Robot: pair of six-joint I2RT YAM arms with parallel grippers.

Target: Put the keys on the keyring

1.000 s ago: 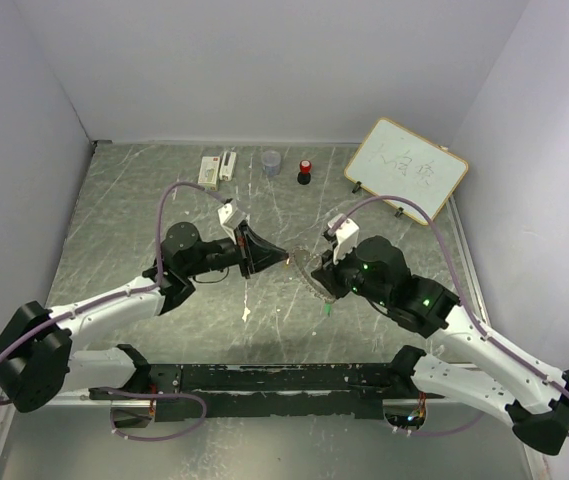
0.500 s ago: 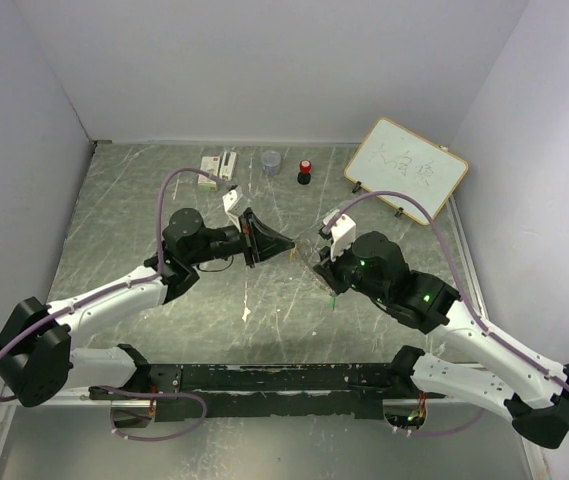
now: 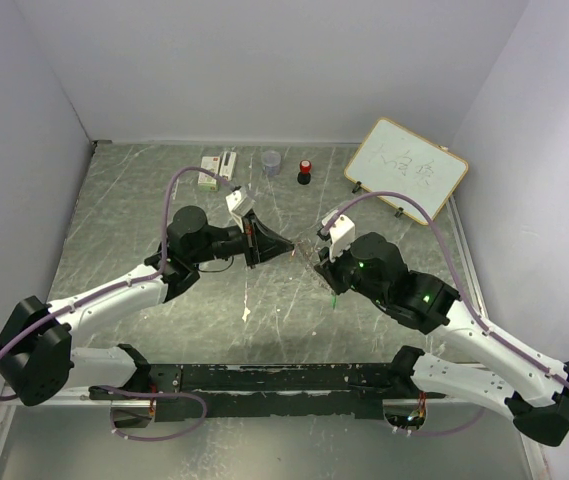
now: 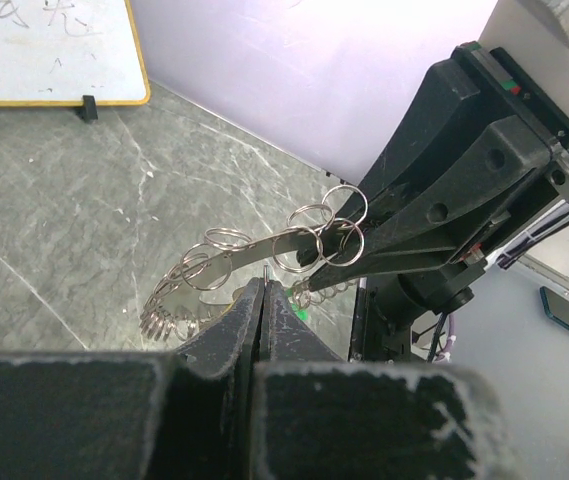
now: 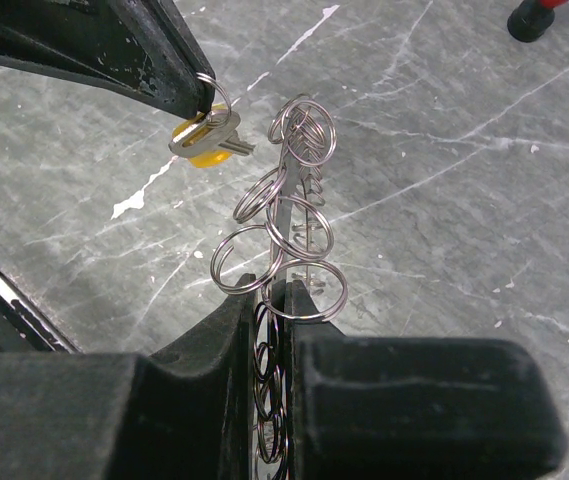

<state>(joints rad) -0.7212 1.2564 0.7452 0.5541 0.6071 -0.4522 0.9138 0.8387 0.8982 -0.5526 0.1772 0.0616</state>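
Step in hand: threading the yellow key [image 5: 207, 140].

Left hand [image 4: 262, 292] is closed and pinches the key at its head and small loop, up off the surface [image 3: 124, 220]. Right hand [image 5: 274, 290] is clamped on the keyring [image 4: 264, 243], holding it up between the arms.

The key is just beside the ring's outer loops, not touching. The green key [image 4: 301, 314] shows only as a fleck under the ring, so I can't tell if it's attached.

Next move, my read: close the gap, line the key's loop up with one ring loop, and work it on. That needs fine alignment, and the thin ring will probably flex away.
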